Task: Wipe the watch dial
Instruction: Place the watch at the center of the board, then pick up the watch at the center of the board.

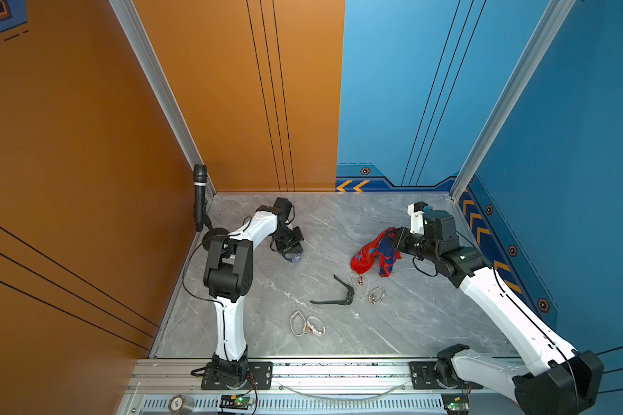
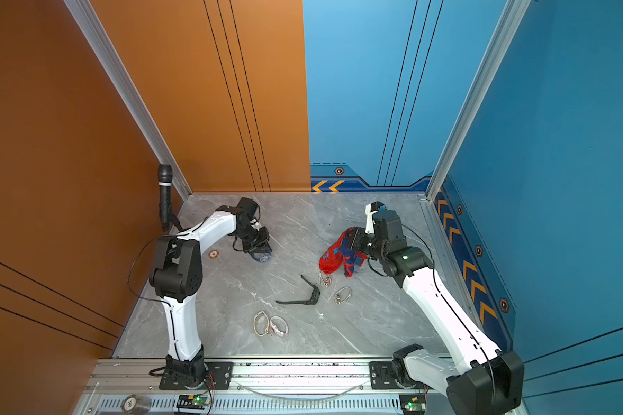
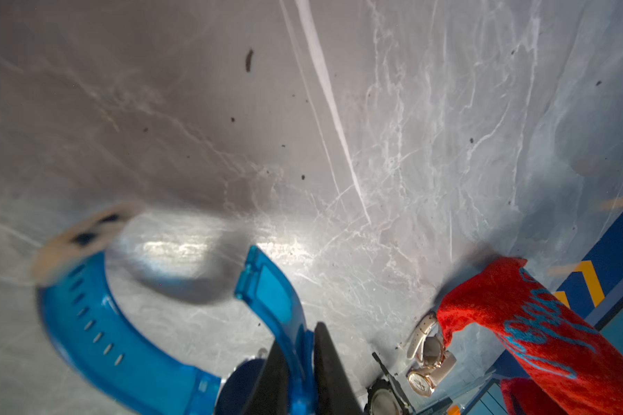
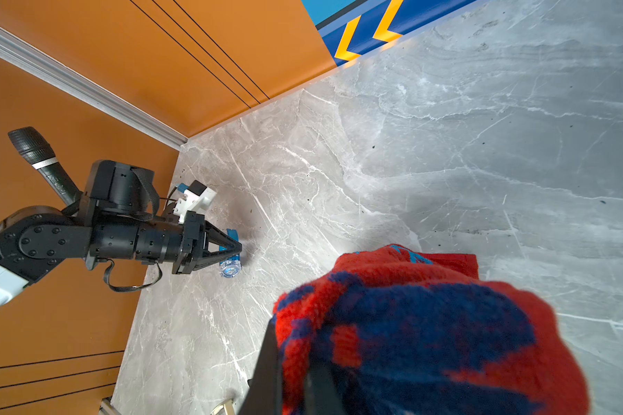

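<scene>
At the back-left corner of the tabletop (image 1: 428,323), a microphone (image 1: 199,194). Right of it, a watch (image 1: 292,257), strap between the jaws of the left claw (image 4: 237,249). Well right, a cloth (image 1: 369,257) in the right claw (image 4: 292,381). Just before the cloth, a small watch (image 1: 356,278). Front-left of that, a flat-laid watch (image 1: 349,296); front-right, a second small watch (image 1: 376,295). Nearer the front edge, a pair of watches (image 1: 308,325) side by side.

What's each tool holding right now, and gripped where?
Right tool is shut on the red-blue cloth, pinching a bunched fold. Left tool straddles the blue watch at its strap beside the case; clamped or loose, cannot tell.
</scene>
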Tool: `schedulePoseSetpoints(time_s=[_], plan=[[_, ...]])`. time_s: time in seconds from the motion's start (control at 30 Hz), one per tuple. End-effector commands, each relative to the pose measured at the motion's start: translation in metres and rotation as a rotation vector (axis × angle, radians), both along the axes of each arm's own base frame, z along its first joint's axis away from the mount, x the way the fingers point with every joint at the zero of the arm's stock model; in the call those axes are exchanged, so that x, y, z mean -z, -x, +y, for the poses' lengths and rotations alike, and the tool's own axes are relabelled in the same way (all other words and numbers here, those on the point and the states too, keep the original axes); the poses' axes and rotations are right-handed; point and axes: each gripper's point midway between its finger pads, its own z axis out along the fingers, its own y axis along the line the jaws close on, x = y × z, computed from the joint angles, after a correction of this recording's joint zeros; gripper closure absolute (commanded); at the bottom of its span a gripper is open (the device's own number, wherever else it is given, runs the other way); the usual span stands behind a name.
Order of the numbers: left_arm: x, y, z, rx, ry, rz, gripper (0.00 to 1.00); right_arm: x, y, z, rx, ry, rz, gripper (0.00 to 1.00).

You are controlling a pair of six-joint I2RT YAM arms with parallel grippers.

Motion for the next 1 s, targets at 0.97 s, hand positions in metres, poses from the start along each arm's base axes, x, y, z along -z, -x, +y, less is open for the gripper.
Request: schedulePoseSetpoints(time_s=[0.97], plan=[[-0.096, 0.053, -0.101, 0.409, -0.255, -0.545, 0.35, -0.018, 0.013, 0.005, -0.038, 0.046, 0.000, 1.00]])
